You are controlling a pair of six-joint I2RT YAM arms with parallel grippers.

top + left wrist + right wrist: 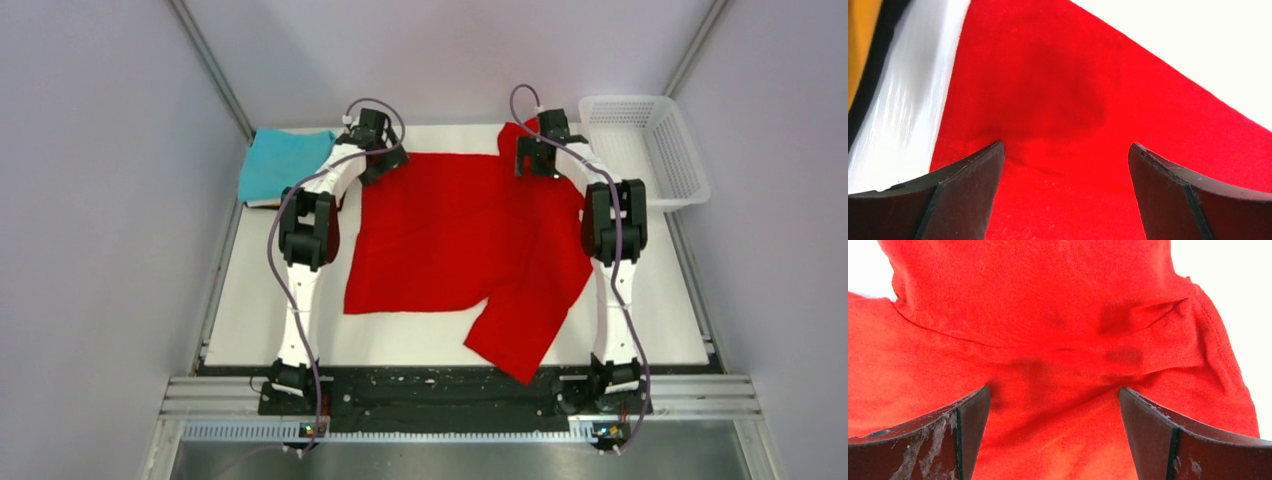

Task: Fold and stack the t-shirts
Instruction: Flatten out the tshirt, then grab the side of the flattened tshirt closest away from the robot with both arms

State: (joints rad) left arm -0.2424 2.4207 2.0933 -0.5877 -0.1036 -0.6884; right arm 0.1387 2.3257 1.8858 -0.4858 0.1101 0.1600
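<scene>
Two arms reach to the far side of the white worktop [260,320], where a bright red t-shirt [450,235] lies spread across the middle. Its left part lies mostly flat, while its right side is rumpled and overlapped, with one flap [520,335] running down toward the near edge. The left arm [305,230] ends over the shirt's far left corner. Seen from that wrist, the left fingers [963,195] stand spread wide over smooth red cloth [1058,90], with nothing between them. Whether their tips touch the fabric cannot be told. The right arm [612,215] ends over the shirt's far right part. There the right fingers [933,445] are likewise spread wide and empty above wrinkled red cloth [1048,300], which a stitched edge crosses in a curve. A folded teal t-shirt [280,162] sits at the far left corner of the worktop, just beside the left arm's wrist. Blurred bands of yellow-orange [860,40], dark and white show at the left edge of the left wrist view. A white mesh basket [690,165] stands at the far right corner, apart from the red shirt.
</scene>
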